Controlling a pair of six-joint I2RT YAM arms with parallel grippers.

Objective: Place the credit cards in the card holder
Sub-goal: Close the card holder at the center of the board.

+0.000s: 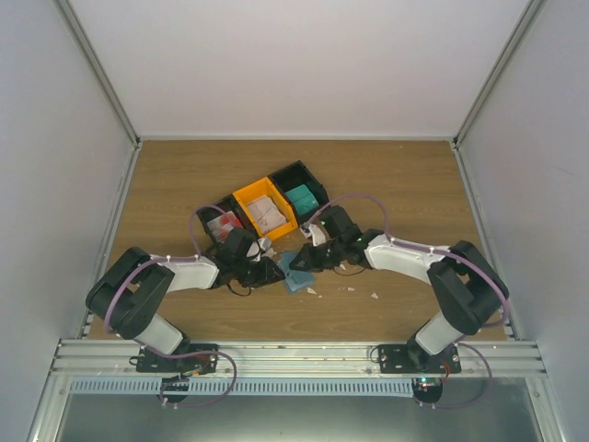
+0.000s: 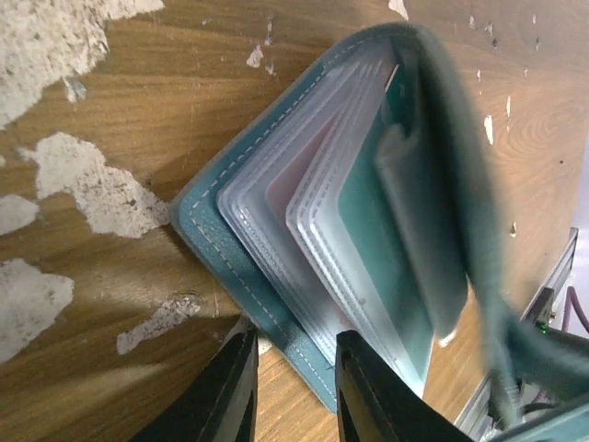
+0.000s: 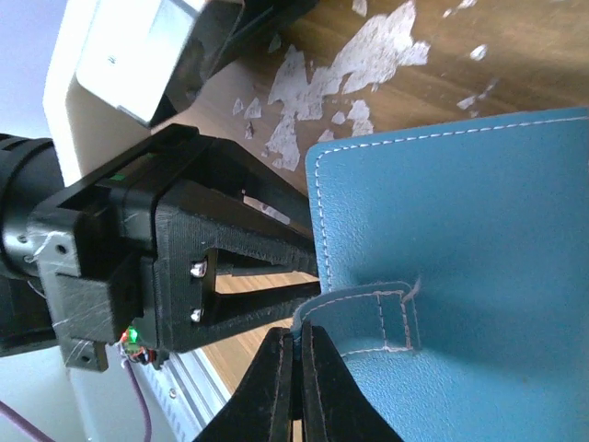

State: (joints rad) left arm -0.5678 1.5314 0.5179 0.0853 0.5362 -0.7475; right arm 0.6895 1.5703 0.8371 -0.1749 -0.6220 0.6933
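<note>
The card holder (image 2: pixel 340 239) lies on the counter (image 2: pixel 138 101) between the arms; the right gripper (image 3: pixel 296 336), jaws pinching its strap (image 3: pixel 368 318), apparently props the cover open; the left gripper (image 2: pixel 294 341), jaws part-spread, straddles its near edge, seemingly to steady it.

Teal card holder (image 1: pixel 296 273), open (clear sleeves (image 2: pixel 322 230) showing), red-white credit cards (image 1: pixel 265 214) beyond
</note>
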